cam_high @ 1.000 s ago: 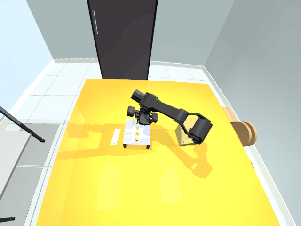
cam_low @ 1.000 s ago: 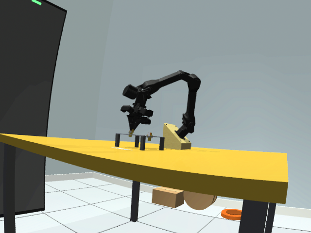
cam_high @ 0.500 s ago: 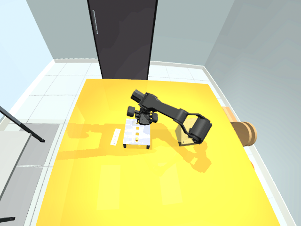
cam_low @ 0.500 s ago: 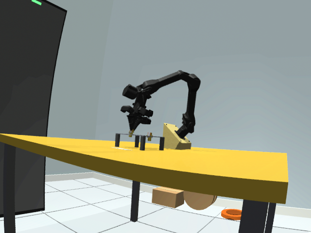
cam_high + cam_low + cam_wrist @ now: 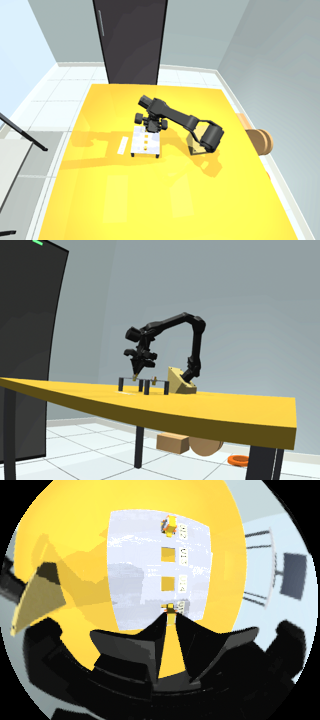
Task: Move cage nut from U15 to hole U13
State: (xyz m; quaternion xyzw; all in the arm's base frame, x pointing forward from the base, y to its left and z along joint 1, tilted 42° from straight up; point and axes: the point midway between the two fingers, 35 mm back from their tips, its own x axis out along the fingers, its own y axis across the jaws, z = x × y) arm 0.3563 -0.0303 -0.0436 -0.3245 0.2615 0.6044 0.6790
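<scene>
Top view: a yellow counter [image 5: 193, 188] [image 5: 219, 410] [image 5: 65, 510] has a dark door [image 5: 134, 41] beyond its far edge. A pale rail plate [image 5: 153, 144] [image 5: 126, 378] [image 5: 125, 545] on short legs stands nearer the counter's left edge than its right. A white strip [image 5: 122, 145] [image 5: 124, 392] lies beside it, toward that left edge. The black arm [image 5: 177, 116] [image 5: 197, 345] rises from a tan wedge block [image 5: 193, 148] [image 5: 175, 384] [image 5: 42, 600] toward the right edge and reaches over to the plate's end nearest the far edge.

Exterior view: the gripper [image 5: 148, 131] [image 5: 135, 373] [image 5: 171, 614] points down, its fingers nearly together, gripping the cage nut [image 5: 134, 377] [image 5: 170, 608] at plate level. Part of that nut shows below the plate. The other nut [image 5: 145, 148] [image 5: 154, 380] [image 5: 169, 526] sits in the plate, apart from the fingers.

Wrist view: the gripped nut is at U15, its label partly covered. Holes U14 [image 5: 146, 136] [image 5: 168, 584] and U13 [image 5: 145, 142] [image 5: 168, 554] are empty; the other nut is at U12. The spring wings are too small to tell.
</scene>
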